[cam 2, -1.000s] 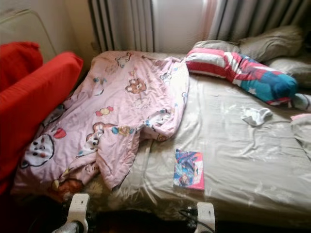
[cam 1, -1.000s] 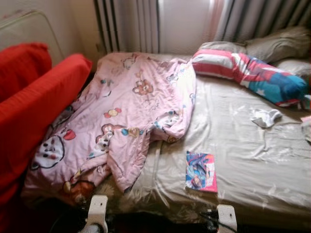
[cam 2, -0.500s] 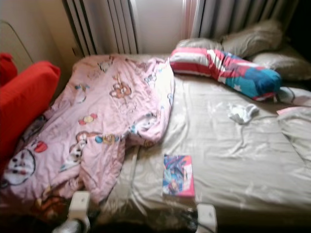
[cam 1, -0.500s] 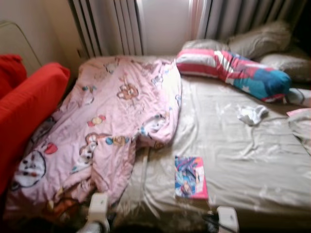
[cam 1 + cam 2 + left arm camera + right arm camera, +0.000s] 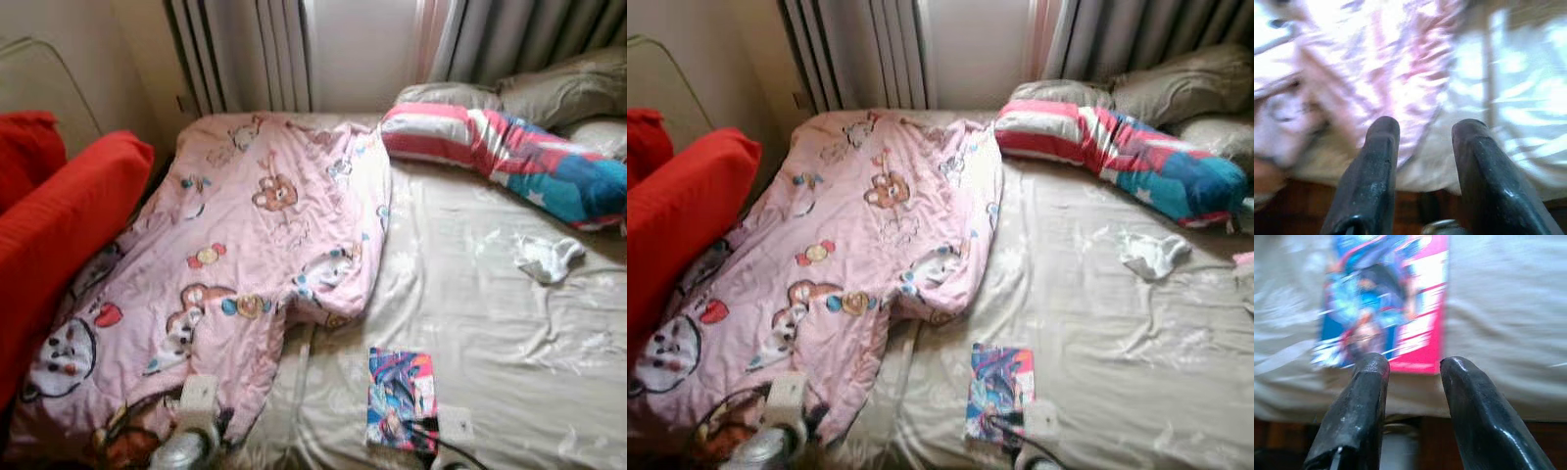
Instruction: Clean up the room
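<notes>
- Right gripper (image 5: 1413, 364) open, fingers apart, poised at the bed's (image 5: 509, 323) near edge just short of the book (image 5: 400, 398).
- Left gripper (image 5: 1425, 127) open, aimed at the pink quilt (image 5: 235, 264) overhanging the near left corner.

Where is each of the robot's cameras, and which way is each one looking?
Left eye view: on the head, looking down at the beige bed, pink cartoon quilt, and colourful pink-edged book; both wrists show at the bottom.
Right eye view: the head's other eye, same scene.
Left wrist view: along the open left gripper toward the quilt's edge.
Right wrist view: along the open right gripper toward the book.
Shared: the book appears in the eye views and the right wrist view.
</notes>
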{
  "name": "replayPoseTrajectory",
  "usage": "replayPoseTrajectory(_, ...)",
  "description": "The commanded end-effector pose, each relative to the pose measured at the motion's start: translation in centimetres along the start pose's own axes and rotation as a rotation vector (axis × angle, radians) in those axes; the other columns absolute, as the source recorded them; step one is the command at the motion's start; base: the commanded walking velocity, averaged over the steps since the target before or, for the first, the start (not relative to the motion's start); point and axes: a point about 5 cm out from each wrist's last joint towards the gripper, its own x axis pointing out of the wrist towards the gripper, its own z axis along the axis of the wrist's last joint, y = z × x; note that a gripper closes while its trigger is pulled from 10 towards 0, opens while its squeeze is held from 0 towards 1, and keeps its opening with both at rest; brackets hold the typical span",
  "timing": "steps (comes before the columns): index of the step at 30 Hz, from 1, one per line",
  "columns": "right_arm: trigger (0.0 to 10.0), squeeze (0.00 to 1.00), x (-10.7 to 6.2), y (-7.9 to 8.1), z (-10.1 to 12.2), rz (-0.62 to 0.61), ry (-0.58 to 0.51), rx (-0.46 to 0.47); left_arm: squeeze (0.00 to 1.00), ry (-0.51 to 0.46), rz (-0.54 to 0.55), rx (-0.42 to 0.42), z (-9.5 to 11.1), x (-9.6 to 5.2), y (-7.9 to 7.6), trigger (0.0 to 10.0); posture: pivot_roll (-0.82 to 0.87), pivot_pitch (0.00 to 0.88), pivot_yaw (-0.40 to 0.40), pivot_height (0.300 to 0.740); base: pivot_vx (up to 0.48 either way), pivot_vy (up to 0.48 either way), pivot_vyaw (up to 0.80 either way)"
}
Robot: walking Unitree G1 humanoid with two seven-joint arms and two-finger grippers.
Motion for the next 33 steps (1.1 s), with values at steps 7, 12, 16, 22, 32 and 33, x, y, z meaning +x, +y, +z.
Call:
replayPoseTrajectory(7,10.0,0.0,0.5,0.7,3.0,0.002,-0.138,0.025,0.0,-0.062,0.015,0.005,1.3,0.1,0.8,10.0,-0.06,0.027,0.031,0.74,0.0,0.0,0.0)
replayPoseTrajectory(12,10.0,0.0,0.6,0.4,5.8,-0.013,-0.283,0.035,0.0,-0.188,0.024,-0.015,3.6,0.3,1.2,10.0,-0.06,0.032,0.032,0.74,0.0,0.0,0.0)
replayPoseTrajectory(16,10.0,0.0,0.3,-0.1,8.3,-0.031,-0.427,0.057,0.0,-0.29,0.026,-0.025,4.9,0.0,1.8,10.0,-0.06,0.038,0.029,0.74,0.0,0.0,0.0)
replayPoseTrajectory(22,10.0,0.0,-0.2,-0.1,9.2,-0.014,-0.518,0.028,0.0,-0.357,0.005,-0.006,4.9,-0.5,1.7,10.0,-0.05,0.053,0.024,0.74,0.0,0.0,0.0)
replayPoseTrajectory(32,10.0,0.0,0.1,0.8,9.9,-0.017,-0.509,0.031,0.0,-0.375,-0.005,-0.013,5.3,-0.4,1.2,10.0,-0.05,0.057,0.026,0.74,0.0,0.0,0.0)
replayPoseTrajectory(33,10.0,0.0,0.1,0.8,9.9,-0.017,-0.509,0.031,0.0,-0.375,-0.005,-0.013,5.3,-0.4,1.2,10.0,-0.05,0.057,0.026,0.74,0.0,0.0,0.0)
